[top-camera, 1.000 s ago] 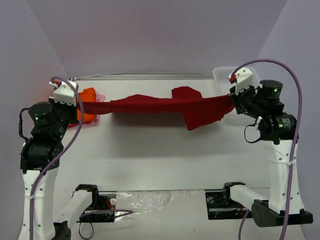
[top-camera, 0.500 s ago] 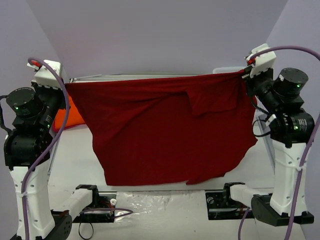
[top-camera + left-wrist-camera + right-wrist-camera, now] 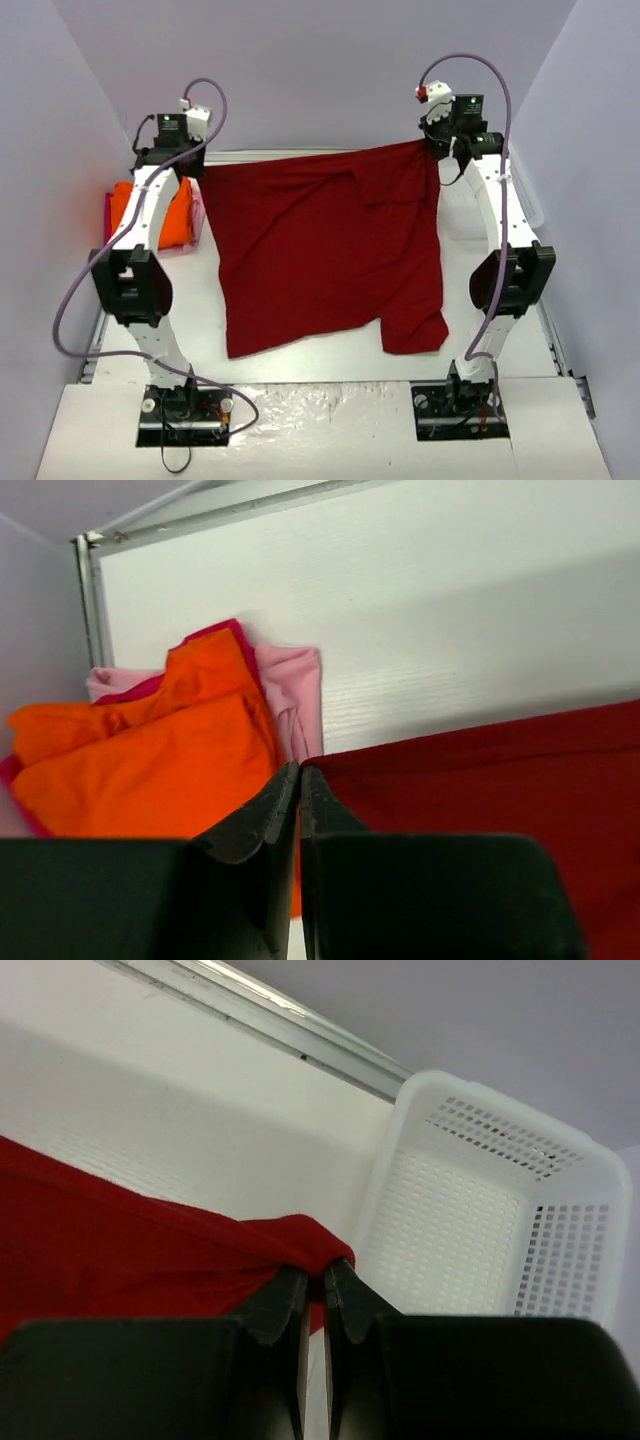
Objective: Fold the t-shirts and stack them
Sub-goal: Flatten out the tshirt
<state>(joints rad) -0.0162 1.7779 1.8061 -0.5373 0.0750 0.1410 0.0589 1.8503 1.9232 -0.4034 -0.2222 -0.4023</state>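
Seen from above, a large dark red cloth t-shirt (image 3: 320, 250) is stretched wide between two robot arms that reach out toward the far side of a white bench (image 3: 330, 365). The left claw (image 3: 198, 168) holds the shirt's far left corner and the right claw (image 3: 434, 150) holds its far right corner, so the top edge runs nearly straight between them. From there the cloth spreads toward the near side in a broad sheet. Its lower edge is uneven and reaches about as near on the left as on the right. A sleeve lies folded over the front near the upper right corner. How much of the shirt rests on the bench and how much hangs cannot be told.

In the left wrist view, the left claw (image 3: 299, 775) has its jaws pressed together, with the corner of the red cloth meeting their tips. In the right wrist view, the right claw (image 3: 318, 1272) is likewise closed tight, with a small bunch of red cloth pinched at its tips.

A bright orange cloth t-shirt (image 3: 150, 770) lies folded at the far left of the bench, on top of a pale pink cloth t-shirt (image 3: 290, 695). A white plastic mesh basket (image 3: 470, 1230) stands at the far right, just beside the held corner.
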